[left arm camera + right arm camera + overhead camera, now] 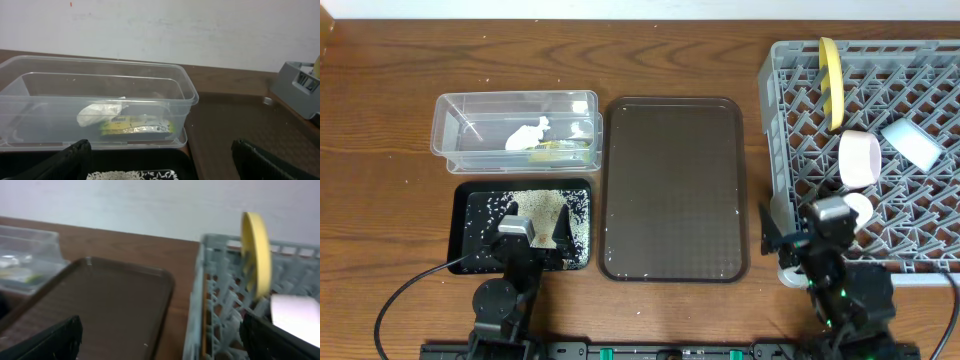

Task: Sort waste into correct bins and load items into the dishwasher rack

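The clear tub [515, 105] holds the crumpled white tissue [528, 133] and the green-yellow wrapper [558, 151]; both also show in the left wrist view, tissue [97, 114] and wrapper [135, 127]. The black tray [465, 200] holds scattered rice [535, 205]. The grey rack [790, 110] holds the yellow plate [833, 80] on edge, the white-pink bowl [860, 160] and the light-blue bowl [910, 143]. I cannot make out the chopsticks. My left gripper [518, 235] [161, 146] is open and empty over the black tray. My right gripper [817, 235] [161, 322] is open and empty over the rack's front left corner.
The dark brown serving tray [672, 190] lies between the bins and the rack, with a few white specks on it. The rack's left wall [200, 310] is beneath my right gripper and the upright plate [256, 255] stands well beyond it, toward the back. A cable loops at the front left.
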`<action>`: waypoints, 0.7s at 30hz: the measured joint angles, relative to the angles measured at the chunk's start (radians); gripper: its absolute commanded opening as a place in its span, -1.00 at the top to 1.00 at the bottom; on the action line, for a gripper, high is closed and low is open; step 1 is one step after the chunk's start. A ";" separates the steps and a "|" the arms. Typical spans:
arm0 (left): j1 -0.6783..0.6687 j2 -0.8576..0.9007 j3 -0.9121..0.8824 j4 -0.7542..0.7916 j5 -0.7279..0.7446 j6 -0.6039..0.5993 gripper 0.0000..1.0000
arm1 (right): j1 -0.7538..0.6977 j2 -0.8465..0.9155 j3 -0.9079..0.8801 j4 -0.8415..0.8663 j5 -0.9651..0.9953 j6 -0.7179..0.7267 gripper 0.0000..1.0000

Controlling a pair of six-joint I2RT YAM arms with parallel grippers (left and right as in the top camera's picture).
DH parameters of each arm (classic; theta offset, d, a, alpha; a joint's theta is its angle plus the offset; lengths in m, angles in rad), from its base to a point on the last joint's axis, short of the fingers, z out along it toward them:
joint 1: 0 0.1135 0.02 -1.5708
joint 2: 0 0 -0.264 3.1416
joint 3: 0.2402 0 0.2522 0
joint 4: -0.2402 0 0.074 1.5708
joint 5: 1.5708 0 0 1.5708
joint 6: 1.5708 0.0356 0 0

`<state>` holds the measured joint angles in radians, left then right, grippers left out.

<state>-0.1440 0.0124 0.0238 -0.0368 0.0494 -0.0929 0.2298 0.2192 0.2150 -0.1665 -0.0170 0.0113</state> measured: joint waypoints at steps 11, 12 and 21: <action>0.000 0.000 0.000 0.000 0.000 0.000 -0.83 | -0.080 -0.203 -0.206 0.109 -0.010 0.048 -0.98; 0.000 0.000 0.000 0.000 0.000 0.000 -0.83 | -0.082 -0.203 -0.206 0.113 -0.010 0.049 -0.99; 0.000 0.000 0.000 0.000 0.000 0.000 -0.84 | -0.082 -0.206 -0.206 0.097 -0.009 0.056 -0.99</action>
<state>-0.1440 0.0124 0.0238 -0.0368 0.0494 -0.0929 0.1478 0.0135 0.0090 -0.0700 -0.0257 0.0677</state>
